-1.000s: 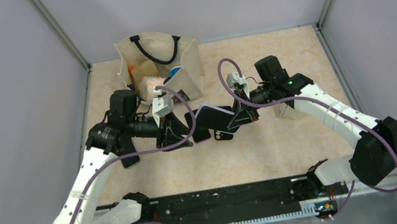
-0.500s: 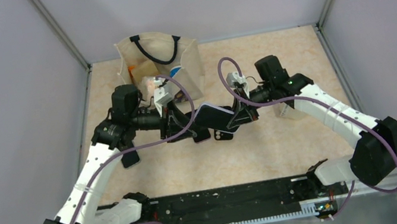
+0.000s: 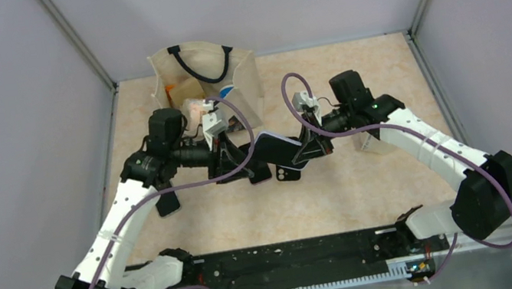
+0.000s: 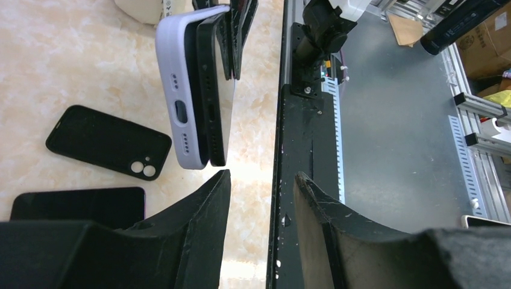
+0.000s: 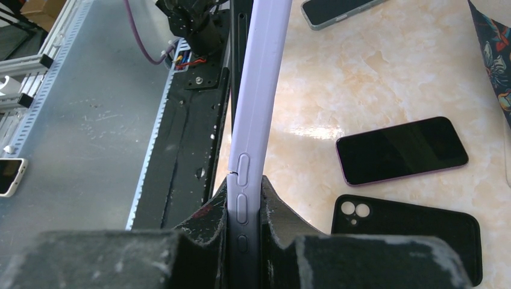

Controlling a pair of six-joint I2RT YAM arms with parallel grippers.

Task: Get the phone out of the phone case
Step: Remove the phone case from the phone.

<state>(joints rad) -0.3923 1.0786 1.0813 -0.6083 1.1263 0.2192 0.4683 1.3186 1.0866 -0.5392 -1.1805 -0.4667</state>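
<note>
Two grippers meet over the middle of the worktop (image 3: pixel 368 189). The right gripper (image 3: pixel 308 150) is clamped tight on the lilac case (image 4: pixel 176 90), pinching it across its thickness at the button side and holding it clear of the worktop. The left gripper (image 4: pixel 262 176) stands partly open with nothing between its jaws, just short of the port end. The black phone (image 4: pixel 211 90) sits in the case, but at that end a gap shows between the two. The long axis runs roughly left to right between the grippers, port end toward the left one. I judge the phone stiff, smooth, liable to slip and breakable if dropped. The case looks soft and bendable. The best hold seems to be the phone's port end, pinched face to back where it stands free of the case.
</note>
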